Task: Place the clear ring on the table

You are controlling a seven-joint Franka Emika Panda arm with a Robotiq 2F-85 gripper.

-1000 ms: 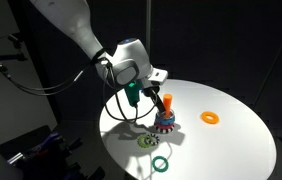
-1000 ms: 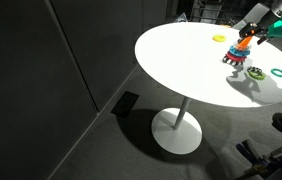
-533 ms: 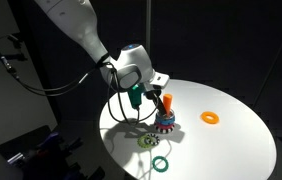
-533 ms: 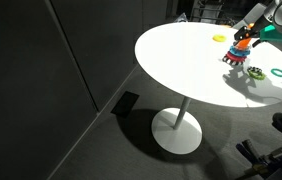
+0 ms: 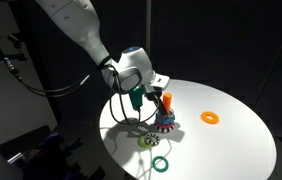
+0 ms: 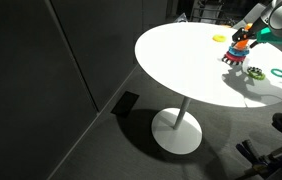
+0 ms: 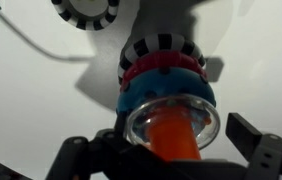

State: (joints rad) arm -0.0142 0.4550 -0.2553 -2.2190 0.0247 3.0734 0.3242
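Note:
The ring stack [image 5: 164,120] stands on the round white table [image 5: 239,142], also seen in an exterior view [image 6: 239,56]. In the wrist view the clear ring [image 7: 198,121] sits on top of the stack around the orange post [image 7: 171,140], above a blue ring [image 7: 166,93], a red ring [image 7: 161,68] and a black-and-white striped ring [image 7: 161,45]. My gripper [image 7: 169,150] is open, one finger on each side of the clear ring, not closed on it. It hangs over the post in both exterior views [image 5: 144,96] [image 6: 249,30].
Loose rings lie on the table [image 6: 181,60]: a striped ring [image 5: 147,141], a green ring [image 5: 160,164] and an orange ring [image 5: 211,117]. The table edge runs well behind the stack. The surroundings are dark.
My gripper has shifted slightly toward the post and the stack's top. The rings have not moved.

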